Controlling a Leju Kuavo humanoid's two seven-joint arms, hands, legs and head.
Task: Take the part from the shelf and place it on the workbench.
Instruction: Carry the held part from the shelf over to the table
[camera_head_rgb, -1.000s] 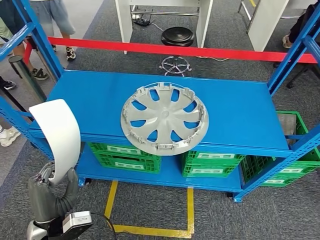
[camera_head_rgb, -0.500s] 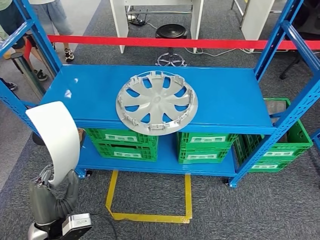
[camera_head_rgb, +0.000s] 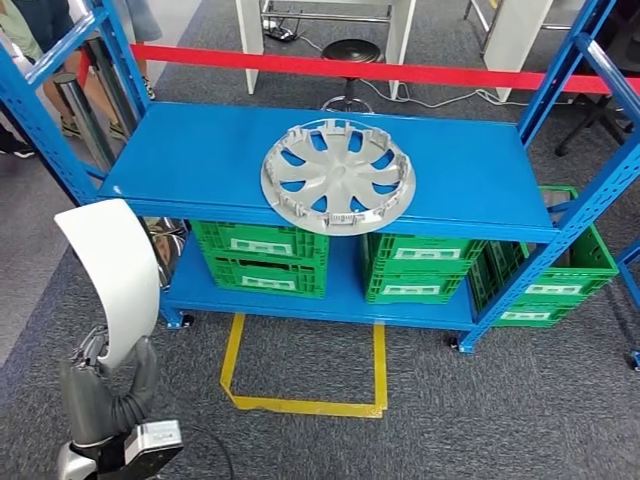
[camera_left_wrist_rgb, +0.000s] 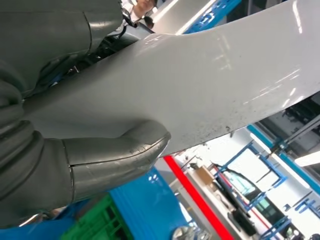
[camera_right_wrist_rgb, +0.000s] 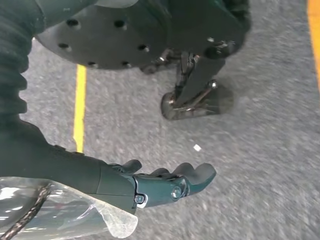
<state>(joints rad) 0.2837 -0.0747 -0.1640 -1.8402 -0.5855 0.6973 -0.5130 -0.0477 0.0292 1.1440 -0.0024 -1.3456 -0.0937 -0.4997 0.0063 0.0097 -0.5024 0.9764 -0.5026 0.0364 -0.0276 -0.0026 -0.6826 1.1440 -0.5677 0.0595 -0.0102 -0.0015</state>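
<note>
A wheel cover lies flat on the top board of a shelf rack, about the middle, its near rim reaching just over the board's near edge. Under that board, crates stand in a row on the lower board, with two more crates at the far right beyond the rack's post. On the floor just near the rack, taped lines mark a square. Behind the rack a tape barrier runs left to right, with a stool behind it. At the near left, the left hand holds a curved panel upright, left of the rack's near corner. The right hand hangs above the floor.
</note>
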